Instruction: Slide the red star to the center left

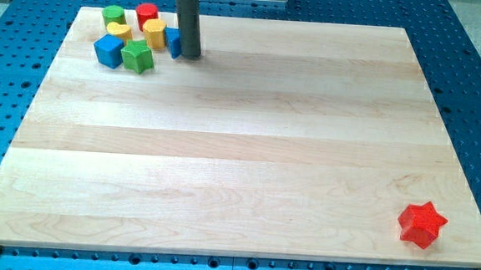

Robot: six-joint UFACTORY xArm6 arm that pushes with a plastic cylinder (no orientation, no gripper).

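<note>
Up in the upper left of the frame sits a little bunch of blocks on the wooden board (223, 151). First comes the blue cube (108, 50), with the green round block (113, 15) above it and a yellow heart-shaped block (118, 31) between them. Next is the green star (136, 57), then the red block (147, 15) and the yellow block (155, 33).

Just to the right of those is a small blue block (172, 41), and my tip (189, 56) is right beside it, maybe touching. I have no hand at all, only a rod, so nothing is being held.

Far away, in the lower right corner of the frame, sits the red star (422, 224), all alone and close to the board's edge.

To do this well, I think my tip should go around to the star's right side first. Then it should push straight at the star's middle, slowly, so the star does not spin away. The push should aim up and left, toward the middle of the left edge.
</note>
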